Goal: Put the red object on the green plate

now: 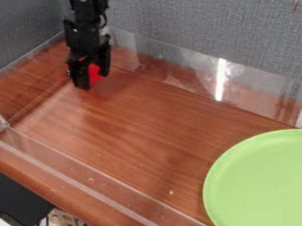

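gripper (pixel 84 80): black; it hangs at about ten o'clock in the view and points down at the wood; its jaws are clenched on the red object, one on each side

red object (pixel 81 75): a small bright red block; it stands on end between the jaws; it looks lifted a little off the wood; it is at ten o'clock, well apart from the plate

green plate (pixel 253 181): big, round and light green; it lies flat at about four o'clock; the right and bottom edges of the view cut part of it off; it has nothing on it

surface (pixel 130 141): brown shiny wood with long stripes in it; it fills the middle of the view

clear walls (pixel 200 71): see-through sheets stand around the wood; one runs along the back from eleven to three o'clock; one runs along the front from nine to six o'clock; light shines on their edges

grey wall (pixel 200 26): a dark grey wall behind, at twelve o'clock; it looks rough like cloth

arm (pixel 85 18): black; it comes down from the top edge at eleven o'clock to the gripper
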You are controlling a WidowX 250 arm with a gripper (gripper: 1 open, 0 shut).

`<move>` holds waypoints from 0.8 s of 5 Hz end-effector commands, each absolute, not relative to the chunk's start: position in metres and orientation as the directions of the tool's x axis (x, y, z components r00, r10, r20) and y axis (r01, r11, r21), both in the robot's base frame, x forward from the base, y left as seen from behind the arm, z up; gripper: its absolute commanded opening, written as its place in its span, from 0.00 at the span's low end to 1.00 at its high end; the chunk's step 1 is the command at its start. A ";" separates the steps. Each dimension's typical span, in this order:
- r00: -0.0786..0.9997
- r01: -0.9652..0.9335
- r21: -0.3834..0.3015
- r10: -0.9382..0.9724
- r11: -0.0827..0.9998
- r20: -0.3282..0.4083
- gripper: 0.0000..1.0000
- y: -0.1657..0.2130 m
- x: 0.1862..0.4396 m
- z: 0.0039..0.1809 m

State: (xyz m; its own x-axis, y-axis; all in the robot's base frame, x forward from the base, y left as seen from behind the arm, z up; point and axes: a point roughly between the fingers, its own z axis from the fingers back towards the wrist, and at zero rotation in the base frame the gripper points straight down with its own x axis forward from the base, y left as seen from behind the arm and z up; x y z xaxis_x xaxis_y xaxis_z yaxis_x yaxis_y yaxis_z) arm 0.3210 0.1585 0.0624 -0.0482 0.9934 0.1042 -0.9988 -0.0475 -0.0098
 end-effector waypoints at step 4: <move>-0.058 -0.995 -0.092 0.989 -0.046 0.137 0.00 0.181 0.326 0.085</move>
